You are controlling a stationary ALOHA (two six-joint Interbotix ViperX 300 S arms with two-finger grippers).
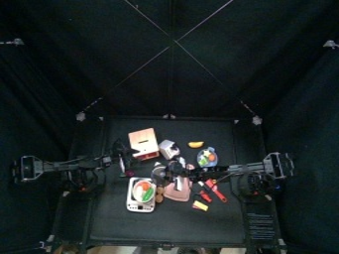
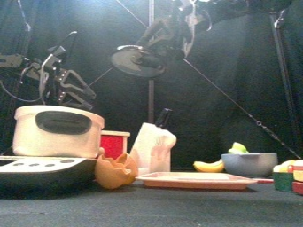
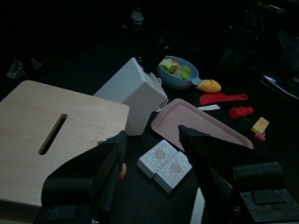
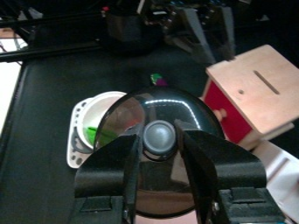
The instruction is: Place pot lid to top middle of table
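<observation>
While left jaws gape, right jaws clench round glass pot lid (image 4: 158, 157), metal knob.

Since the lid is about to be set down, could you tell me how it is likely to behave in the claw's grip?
The pot lid looks like rigid glass, so probably stiff but breakable if dropped. The right claw pinches only its small round knob, so the lid may swing or tilt. Its glossy dome looks slippery, and it hangs high above the table in the front view.

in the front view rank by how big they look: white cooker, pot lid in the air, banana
1. white cooker, though it stands nearest the camera
2. pot lid, held up by the right gripper
3. banana
</observation>
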